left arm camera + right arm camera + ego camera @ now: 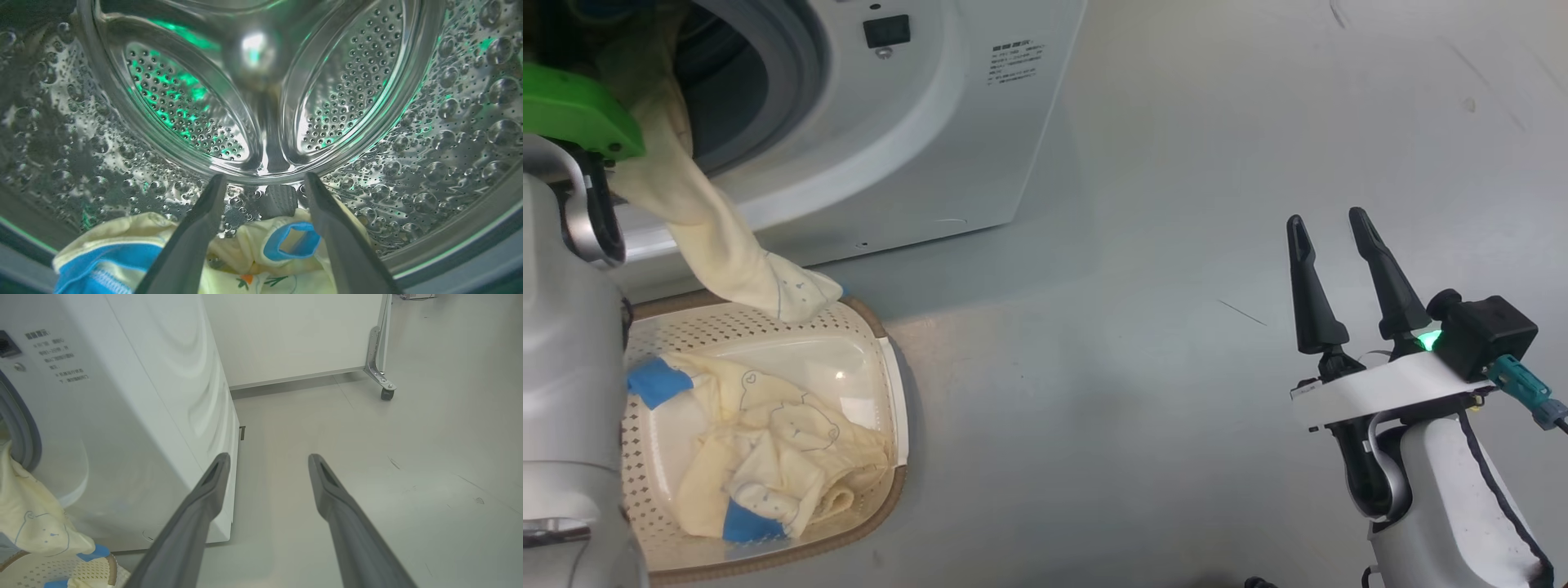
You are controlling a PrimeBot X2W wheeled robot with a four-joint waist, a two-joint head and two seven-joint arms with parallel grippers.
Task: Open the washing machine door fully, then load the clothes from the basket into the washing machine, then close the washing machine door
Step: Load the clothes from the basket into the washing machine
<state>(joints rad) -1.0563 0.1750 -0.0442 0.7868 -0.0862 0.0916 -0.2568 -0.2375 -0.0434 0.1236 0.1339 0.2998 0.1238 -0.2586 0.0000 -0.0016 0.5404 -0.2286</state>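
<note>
- Left gripper point(264, 176) is seen spread inside drum point(449, 122), above clothes point(245, 253).
- Right gripper point(1327, 219) is held spread over grey floor point(1176, 408).
- Basket point(686, 327) is set on floor beside washer point(980, 147).

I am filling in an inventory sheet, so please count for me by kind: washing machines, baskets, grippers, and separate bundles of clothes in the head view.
washing machine: 1
basket: 1
grippers: 2, the left gripper and the right gripper
clothes bundles: 2, the hanging bundle draped from the porthole to the basket, and the basket bundle
Total: 6
</note>
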